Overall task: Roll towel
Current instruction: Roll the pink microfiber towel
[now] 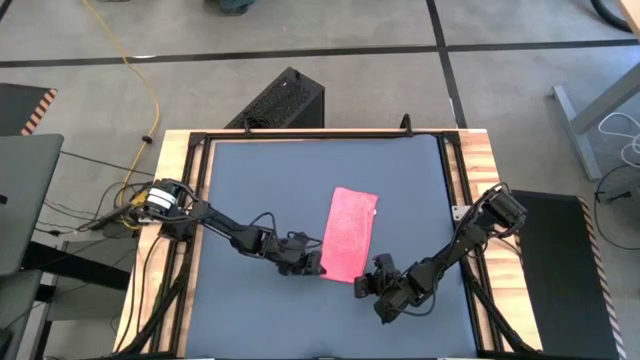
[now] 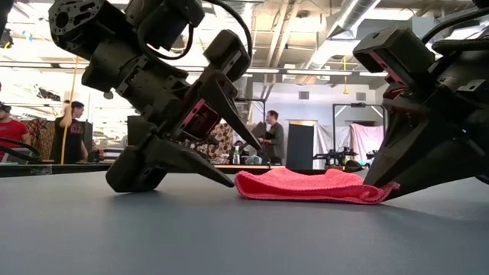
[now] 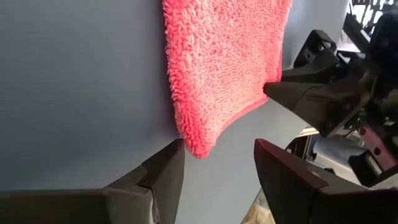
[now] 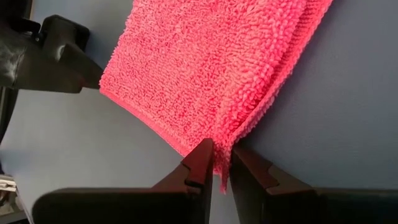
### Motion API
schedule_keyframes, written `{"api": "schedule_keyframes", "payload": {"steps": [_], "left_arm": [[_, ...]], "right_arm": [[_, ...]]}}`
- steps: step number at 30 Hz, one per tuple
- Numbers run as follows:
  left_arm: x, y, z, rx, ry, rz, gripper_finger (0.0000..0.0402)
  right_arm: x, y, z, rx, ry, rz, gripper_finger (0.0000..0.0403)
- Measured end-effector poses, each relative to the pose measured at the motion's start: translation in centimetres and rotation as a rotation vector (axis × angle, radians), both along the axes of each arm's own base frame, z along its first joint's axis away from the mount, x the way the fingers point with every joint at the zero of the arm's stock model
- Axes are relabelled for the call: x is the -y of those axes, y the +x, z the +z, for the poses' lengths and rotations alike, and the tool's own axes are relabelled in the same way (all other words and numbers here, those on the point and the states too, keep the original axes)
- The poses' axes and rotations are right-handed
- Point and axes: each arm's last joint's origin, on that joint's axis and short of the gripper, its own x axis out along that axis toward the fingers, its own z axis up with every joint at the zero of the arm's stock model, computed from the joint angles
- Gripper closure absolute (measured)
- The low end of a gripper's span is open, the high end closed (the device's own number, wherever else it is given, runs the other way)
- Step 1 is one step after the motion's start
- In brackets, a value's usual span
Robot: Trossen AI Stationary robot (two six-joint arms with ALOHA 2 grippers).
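Low in the centre of the overhead frame, the pink towel lies folded on the grey surface; our left end effector gapes wide at one near corner, our right end effector pinches the other narrowly, so we should regrip evenly before rolling.
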Motion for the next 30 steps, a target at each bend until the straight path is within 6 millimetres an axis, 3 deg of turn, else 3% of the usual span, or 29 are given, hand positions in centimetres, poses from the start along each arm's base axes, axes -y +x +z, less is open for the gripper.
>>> {"api": "schedule_keyframes", "payload": {"steps": [10,21,30], "left_arm": [[-0.34,-0.01,-0.11,-0.042,-0.071,0.061,0.0238],[-0.57,0.05,-0.07,-0.036,-0.090,0.027,0.0394],[-0.52,0.05,-0.05,-0.034,-0.098,0.013,0.0401]], "right_arm": [[0.01,0.00,0.00,0.000,-0.004,0.001,0.0325],[0.02,0.01,0.02,0.004,-0.012,0.000,0.0325],[0.02,0.01,0.02,0.004,-0.013,0.000,0.0325]]}}
